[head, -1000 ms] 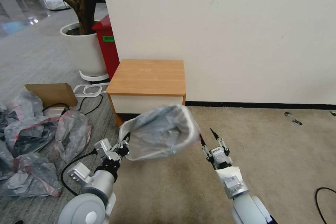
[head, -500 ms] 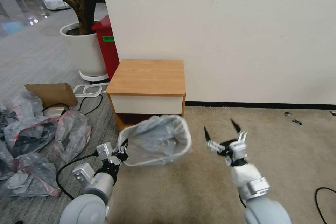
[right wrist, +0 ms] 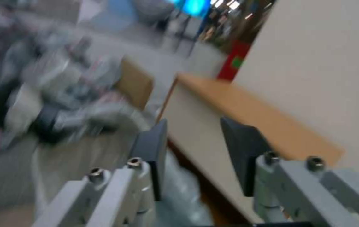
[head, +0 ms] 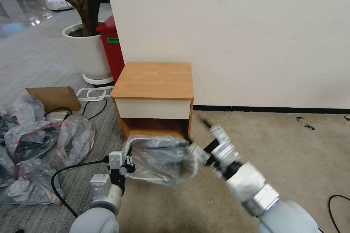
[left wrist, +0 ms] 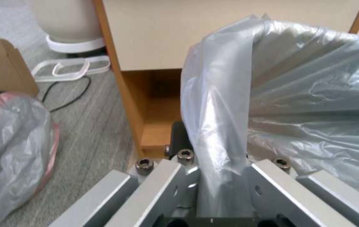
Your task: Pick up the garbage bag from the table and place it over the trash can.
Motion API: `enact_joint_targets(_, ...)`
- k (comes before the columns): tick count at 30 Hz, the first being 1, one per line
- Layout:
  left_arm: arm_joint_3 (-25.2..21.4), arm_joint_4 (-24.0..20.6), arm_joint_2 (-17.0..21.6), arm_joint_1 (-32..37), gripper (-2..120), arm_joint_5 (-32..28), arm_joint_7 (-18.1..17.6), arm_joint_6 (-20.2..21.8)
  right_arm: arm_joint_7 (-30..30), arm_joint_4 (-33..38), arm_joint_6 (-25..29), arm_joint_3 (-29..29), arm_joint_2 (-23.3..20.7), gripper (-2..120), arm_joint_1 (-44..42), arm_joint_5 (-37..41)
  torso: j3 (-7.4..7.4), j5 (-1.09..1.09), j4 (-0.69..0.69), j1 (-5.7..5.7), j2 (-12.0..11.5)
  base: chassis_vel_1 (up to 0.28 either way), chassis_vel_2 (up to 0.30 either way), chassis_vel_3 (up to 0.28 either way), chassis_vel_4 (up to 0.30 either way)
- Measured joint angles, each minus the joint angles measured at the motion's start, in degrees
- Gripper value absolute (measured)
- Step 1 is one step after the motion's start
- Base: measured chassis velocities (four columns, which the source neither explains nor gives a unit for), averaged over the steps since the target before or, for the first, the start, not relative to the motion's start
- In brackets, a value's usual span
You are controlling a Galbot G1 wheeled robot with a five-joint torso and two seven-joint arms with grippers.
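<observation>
left pincer (head: 128, 161) gripping garbage bag (head: 160, 158)

One trash can (head: 160, 160), one garbage bag (head: 156, 158) lining it, one table (head: 155, 80), and at nine o'clock a heap of bulkier bags (head: 74, 138).

From my station the head view is bright and even, with soft light and only a faint shadow under the table (head: 153, 80); the shiny floor (head: 22, 14) far at the left shows white glare spots. My right arm (head: 233, 167) looks smeared by motion there, and the right wrist view is strongly blurred all over. The left wrist view is clearer, and the garbage bag (left wrist: 289, 94) glows pale where light passes through it.
</observation>
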Motion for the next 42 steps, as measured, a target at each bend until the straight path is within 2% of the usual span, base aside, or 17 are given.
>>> enact_joint_targets(1, 0.6, -0.2, -0.4, 0.2, 0, 1.3, 0.0, 0.0, -1.0, -0.9, -2.5, -1.6, -1.5, 28, 2.3, 0.4, 0.0, -0.01, 0.0, 0.0, 0.0, 0.0, 0.0, 0.0, 0.0)
enact_joint_targets(3, 0.9, -0.2, -0.6, 0.3, 0, 2.3, 0.0, -0.2, -1.3, -1.4, -4.0, -2.4, -2.1, 25, 3.5, 1.1, 0.0, 0.0, 0.0, 0.0, 0.0, 0.0, 0.0, 0.0, 0.0)
enact_joint_targets(6, 2.1, -0.2, -1.5, 0.8, 0, 6.9, 0.1, -0.8, -1.3, -3.4, -10.1, -6.5, -3.6, 10, 8.4, 3.7, 0.0, -0.01, 0.0, 0.0, 0.0, 0.0, 0.0, 0.0, 0.0)
enact_joint_targets(10, 2.8, -0.4, -2.3, 1.1, 0, 8.8, 0.1, -0.9, -1.4, -6.0, -12.9, -10.0, -3.8, 0, 11.8, 4.0, 0.0, -0.01, 0.0, 0.0, 0.0, 0.0, 0.0, 0.0, 0.0)
enact_joint_targets(18, 3.8, -0.6, -2.3, 1.8, 0, 12.4, 0.5, -2.0, -1.3, -12.1, -16.6, -17.7, -0.8, 0, 19.1, 3.4, 0.0, -0.02, 0.0, 0.0, 0.0, 0.0, 0.0, 0.0, 0.0)
enact_joint_targets(20, 4.8, -0.7, -2.4, 2.3, 0, 13.8, 0.5, -2.3, -1.3, -15.7, -17.7, -21.4, 1.1, 0, 22.5, 2.7, 0.0, -0.01, 0.0, 0.0, 0.0, 0.0, 0.0, 0.0, 0.0)
enact_joint_targets(22, 5.0, -0.8, -2.4, 2.4, 0, 14.1, 0.5, -2.3, -1.3, -16.0, -17.8, -21.8, 1.3, 0, 22.9, 2.7, 0.0, -0.01, 0.0, 0.0, 0.0, 0.0, 0.0, 0.0, 0.0)
enact_joint_targets(28, 8.2, -1.9, -3.2, 3.7, 0, 18.5, 0.4, -2.4, -1.2, -25.3, -19.2, -27.1, 4.7, 0, 29.0, 2.1, 0.01, -0.01, 0.0, 0.0, 0.0, 0.0, 0.0, 0.0, 0.0)
enact_joint_targets(34, 10.3, -2.4, -3.9, 4.2, 0, 19.6, 0.2, -2.4, -1.1, -29.9, -19.2, -27.8, 6.3, 0, 30.6, 1.8, 0.0, -0.01, 0.0, 0.0, 0.0, 0.0, 0.0, 0.0, 0.0)
enact_joint_targets(42, 9.8, -2.0, -4.3, 3.9, 0, 19.6, 0.0, -2.3, -1.1, -29.9, -18.4, -26.3, 6.4, 0, 28.6, 1.2, 0.01, -0.01, 0.0, 0.0, 0.0, 0.0, 0.0, 0.0, 0.0)
